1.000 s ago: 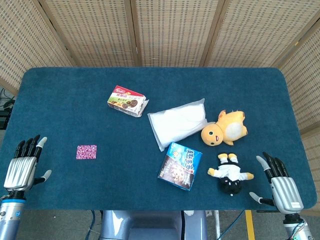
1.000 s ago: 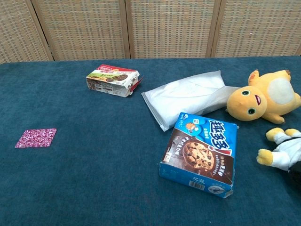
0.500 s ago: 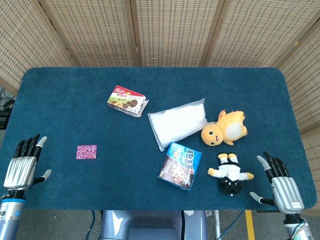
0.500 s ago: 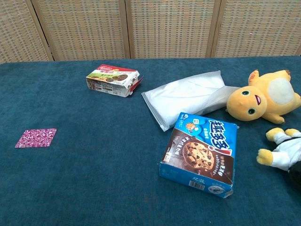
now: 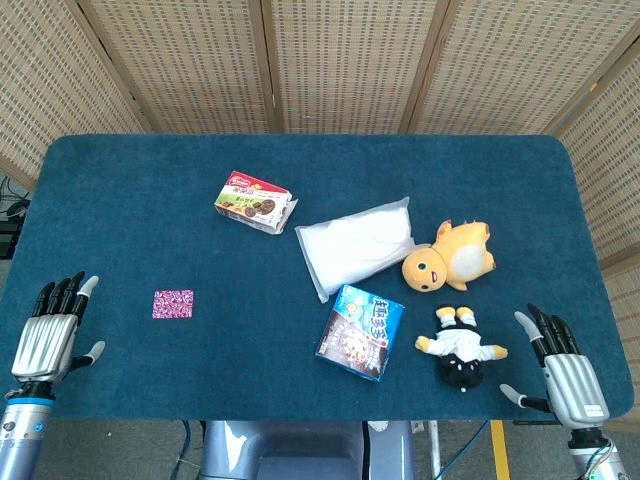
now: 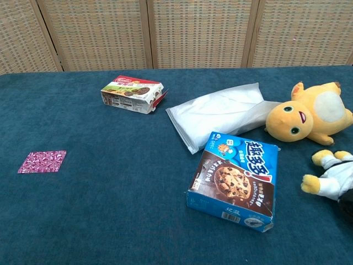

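Note:
My left hand (image 5: 48,335) hovers open at the table's near left corner, holding nothing; a small pink patterned square (image 5: 173,303) (image 6: 42,162) lies closest to it. My right hand (image 5: 562,373) is open at the near right corner, just right of a black-and-white plush doll (image 5: 460,347) (image 6: 332,178). A blue cookie box (image 5: 360,332) (image 6: 236,179) lies near the front middle. Behind it are a white soft pack (image 5: 357,244) (image 6: 220,115), a yellow plush toy (image 5: 450,256) (image 6: 310,118) and a red-and-green biscuit box (image 5: 255,201) (image 6: 132,93). Neither hand shows in the chest view.
The dark blue table cloth (image 5: 150,220) covers the whole table. Woven screen panels (image 5: 340,60) stand behind the far edge. The floor shows past the front edge.
My left hand has slipped slightly down toward the near edge. My right hand has barely shifted. The objects lie where they were.

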Motion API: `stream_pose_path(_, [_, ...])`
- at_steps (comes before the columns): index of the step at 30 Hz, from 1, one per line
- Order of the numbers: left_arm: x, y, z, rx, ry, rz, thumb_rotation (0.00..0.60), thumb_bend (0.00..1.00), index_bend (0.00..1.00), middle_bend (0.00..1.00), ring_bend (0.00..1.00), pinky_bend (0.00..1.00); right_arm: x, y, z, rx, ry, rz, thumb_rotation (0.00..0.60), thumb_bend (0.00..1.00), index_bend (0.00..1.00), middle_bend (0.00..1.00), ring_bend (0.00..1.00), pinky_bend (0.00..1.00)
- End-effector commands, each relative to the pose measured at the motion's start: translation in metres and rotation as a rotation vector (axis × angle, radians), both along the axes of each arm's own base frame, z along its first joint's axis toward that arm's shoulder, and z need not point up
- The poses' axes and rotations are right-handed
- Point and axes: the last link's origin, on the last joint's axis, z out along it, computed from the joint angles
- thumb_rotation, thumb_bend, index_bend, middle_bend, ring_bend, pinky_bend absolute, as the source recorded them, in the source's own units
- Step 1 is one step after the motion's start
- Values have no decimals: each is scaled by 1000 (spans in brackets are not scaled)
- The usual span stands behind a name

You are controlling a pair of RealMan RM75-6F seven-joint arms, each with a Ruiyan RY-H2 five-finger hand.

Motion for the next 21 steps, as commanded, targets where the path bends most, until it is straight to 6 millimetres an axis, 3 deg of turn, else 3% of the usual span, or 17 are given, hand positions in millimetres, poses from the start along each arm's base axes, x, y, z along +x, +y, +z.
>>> stream_pose_path(1, [0, 0, 0, -10, 3, 3, 600, 351, 0, 0, 0, 0, 0, 0, -1, 3, 1, 2, 600, 109, 43, 0, 0, 0])
stream_pose_path(7, [1, 1, -3, -44, 24, 14, 600, 508, 0, 0, 0, 0, -1, 0, 1, -2, -8, -2, 600, 109, 43, 0, 0, 0])
stream_pose_path(12, [5, 6, -7, -74, 44, 17, 600, 542, 0, 0, 0, 0, -2, -1, 4, -9, -20, -8, 600, 105, 43, 0, 0, 0])
stream_pose_path(21, [10, 14, -11, -125, 97, 21, 600, 807, 0, 0, 0, 0, -3, -1, 3, 0, -25, -12, 600, 106, 43, 0, 0, 0])
